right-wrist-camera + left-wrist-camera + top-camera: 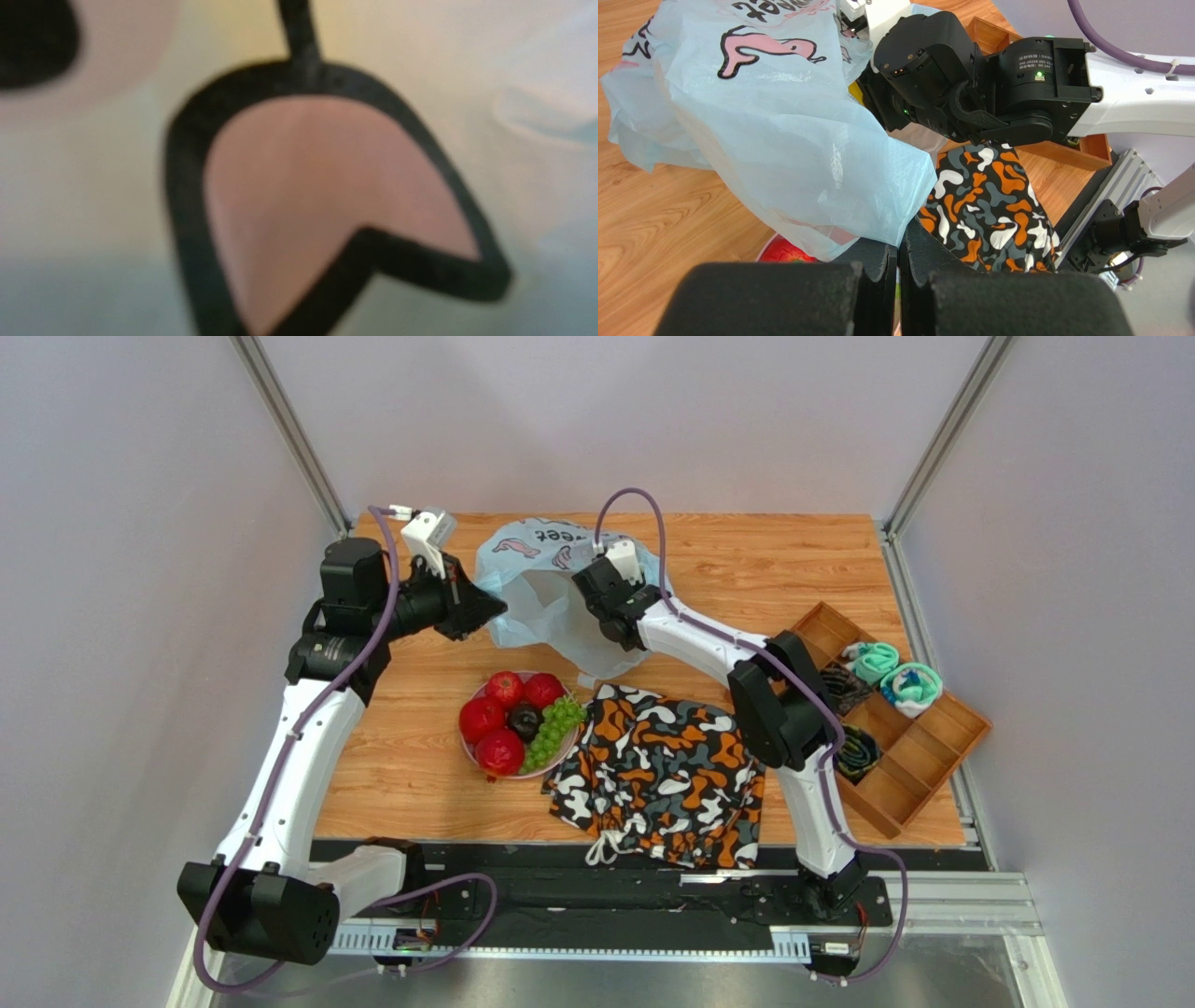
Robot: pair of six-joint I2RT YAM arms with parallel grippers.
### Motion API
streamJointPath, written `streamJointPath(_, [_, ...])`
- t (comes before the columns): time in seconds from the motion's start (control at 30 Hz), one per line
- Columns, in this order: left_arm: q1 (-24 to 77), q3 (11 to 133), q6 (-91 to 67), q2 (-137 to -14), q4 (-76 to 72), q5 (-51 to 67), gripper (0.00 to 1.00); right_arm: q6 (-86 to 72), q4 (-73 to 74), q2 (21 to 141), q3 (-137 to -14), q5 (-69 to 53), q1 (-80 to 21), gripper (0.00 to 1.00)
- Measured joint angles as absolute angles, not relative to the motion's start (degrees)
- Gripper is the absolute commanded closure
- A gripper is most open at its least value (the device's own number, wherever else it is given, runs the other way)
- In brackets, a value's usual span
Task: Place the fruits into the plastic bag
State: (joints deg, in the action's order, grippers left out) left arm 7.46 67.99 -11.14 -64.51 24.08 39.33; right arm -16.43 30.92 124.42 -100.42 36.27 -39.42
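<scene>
Blue plastic bag (stretched crosswise) opens toward fruits.

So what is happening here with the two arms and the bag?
The left gripper pinches an edge of the plastic bag. The right gripper reaches into its opening; its fingers are hidden. Four red fruits, the grapes and a dark fruit lie on the pink plate, not yet bagged.

fruits on plate; bag behind it; cloth right; tray far right.
</scene>
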Motion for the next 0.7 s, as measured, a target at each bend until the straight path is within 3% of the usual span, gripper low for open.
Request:
streamJointPath(0.13, [7.46,67.99,-11.14,-64.51,24.51,39.33,1.00,-16.75,31.03,124.42,-100.44,34.87,-38.98,0.65])
streamJointPath(0.17, [7.46,67.99,-11.14,-64.51,24.60,39.33,1.00,-16.84,31.05,124.42,-100.44,34.50,-38.89,0.55])
streamJointPath(0.37, [7.46,67.99,-11.14,-64.53,24.71,39.31,1.00,-17.78,31.00,124.42,-100.42,32.51,-38.33,0.37])
streamJointPath(0.7, [7.44,67.99,-11.11,-64.53,25.12,38.87,1.00,-18.22,29.23,121.62,-97.25,27.53,-38.04,0.37])
